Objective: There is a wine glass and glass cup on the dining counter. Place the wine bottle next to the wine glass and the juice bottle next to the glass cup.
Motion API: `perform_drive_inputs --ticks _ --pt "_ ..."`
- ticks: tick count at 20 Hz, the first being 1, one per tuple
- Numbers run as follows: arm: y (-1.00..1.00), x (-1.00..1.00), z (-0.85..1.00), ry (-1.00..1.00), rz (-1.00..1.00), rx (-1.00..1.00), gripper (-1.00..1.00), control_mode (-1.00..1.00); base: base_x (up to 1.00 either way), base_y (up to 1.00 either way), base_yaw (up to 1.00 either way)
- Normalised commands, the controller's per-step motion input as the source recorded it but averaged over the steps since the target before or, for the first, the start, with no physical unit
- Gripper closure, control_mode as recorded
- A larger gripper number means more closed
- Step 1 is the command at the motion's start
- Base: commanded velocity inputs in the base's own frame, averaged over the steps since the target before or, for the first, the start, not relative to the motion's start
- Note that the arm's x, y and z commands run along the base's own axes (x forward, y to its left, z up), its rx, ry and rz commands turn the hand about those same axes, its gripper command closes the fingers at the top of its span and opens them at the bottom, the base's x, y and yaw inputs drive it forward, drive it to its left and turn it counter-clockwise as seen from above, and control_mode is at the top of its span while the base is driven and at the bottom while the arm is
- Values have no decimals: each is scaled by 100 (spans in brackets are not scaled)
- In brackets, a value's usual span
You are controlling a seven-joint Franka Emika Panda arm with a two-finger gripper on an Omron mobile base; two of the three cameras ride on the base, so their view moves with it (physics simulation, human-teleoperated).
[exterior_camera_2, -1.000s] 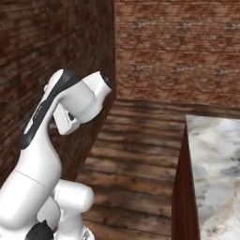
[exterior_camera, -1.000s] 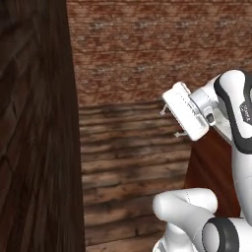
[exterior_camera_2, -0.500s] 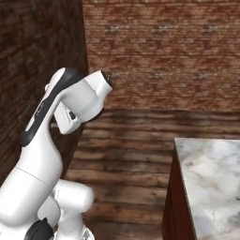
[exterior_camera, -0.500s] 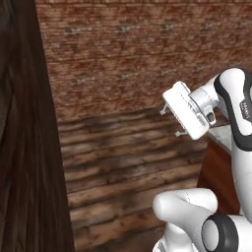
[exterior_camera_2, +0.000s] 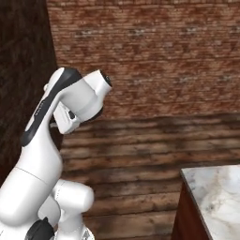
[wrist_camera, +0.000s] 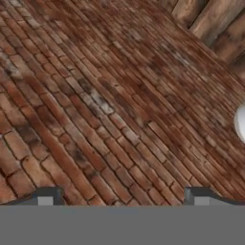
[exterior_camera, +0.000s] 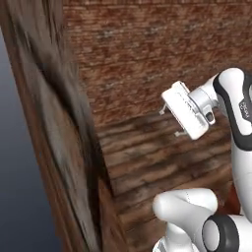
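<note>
A: Tool [wrist_camera: 122, 195] spread wide and empty, facing the brick wall [wrist_camera: 95, 95]; arm tucked high over the base.

B: Bottles?

A: None to be seen here; a marble corner [exterior_camera_2: 213, 194] sits low right in the right base view, possibly the table, though I can't be sure.

B: So drive first?

A: Yes, by my reading; keep the arm folded while turning, mind the dark wooden panel [exterior_camera: 59, 138] close on the left, and reach only once a bottle is found.

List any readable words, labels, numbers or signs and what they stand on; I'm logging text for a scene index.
None can be read. A small dark marking on the white arm in the left base view is too blurred to make out. The brick wall and marble slab bear no text.
</note>
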Motion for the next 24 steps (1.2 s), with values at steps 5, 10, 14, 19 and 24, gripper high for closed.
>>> perform_drive_inputs --ticks 5,10,14,19,24 --pt "0 0 0 0 0 0 -100 100 96 40 -50" --pt "0 0 0 0 0 0 -100 100 89 43 -54" --pt "0 0 0 0 0 0 -100 100 91 53 -55" --pt "0 0 0 0 0 0 -100 100 93 43 -55" --pt "0 0 0 0 0 0 -100 100 100 30 -51"
